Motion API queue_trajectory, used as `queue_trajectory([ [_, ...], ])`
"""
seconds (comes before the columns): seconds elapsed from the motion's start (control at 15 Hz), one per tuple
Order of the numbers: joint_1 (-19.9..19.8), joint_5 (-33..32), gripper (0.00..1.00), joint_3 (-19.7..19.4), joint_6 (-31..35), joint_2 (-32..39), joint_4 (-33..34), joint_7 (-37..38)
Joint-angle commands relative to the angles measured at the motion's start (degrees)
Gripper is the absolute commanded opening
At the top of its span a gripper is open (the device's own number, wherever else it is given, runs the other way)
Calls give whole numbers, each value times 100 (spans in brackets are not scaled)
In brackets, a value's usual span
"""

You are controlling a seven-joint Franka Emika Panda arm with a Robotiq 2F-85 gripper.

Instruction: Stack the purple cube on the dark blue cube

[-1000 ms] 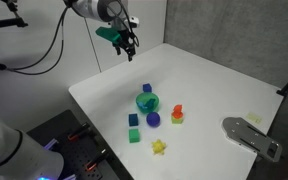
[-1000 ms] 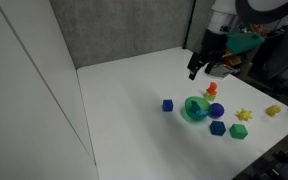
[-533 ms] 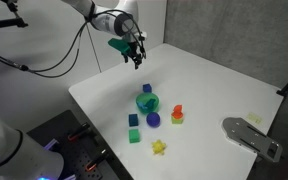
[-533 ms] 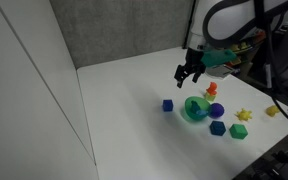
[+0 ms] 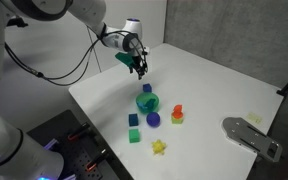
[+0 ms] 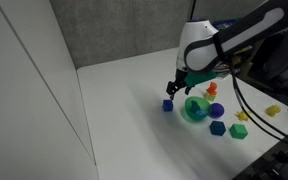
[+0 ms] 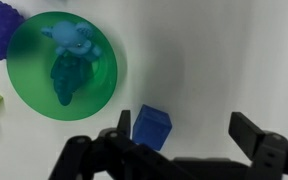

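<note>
Step in hand: approach for pickup. Gripper (image 5: 140, 68) is empty with jaws spread, hovering over purple cube (image 7: 151, 125), which lies off-centre, just beyond green bowl (image 5: 148, 102). Dark blue cube (image 5: 134, 119) sits near-side of the bowl, beside purple ball (image 5: 153, 119). Next, judged: centre, descend, close.

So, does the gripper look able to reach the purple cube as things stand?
Probably yes: the gripper hangs open over the purple cube, which stands free with nothing on it. The green bowl sits close but apart, and the cube lies off-centre between the fingers.
</note>
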Motion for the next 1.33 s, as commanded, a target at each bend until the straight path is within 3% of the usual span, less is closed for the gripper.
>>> queue_trajectory([
  [0.0, 172, -77, 100, -202, 92, 567, 565, 319],
  [1.27, 568, 17, 100, -913, 813, 2466, 2217, 1373],
])
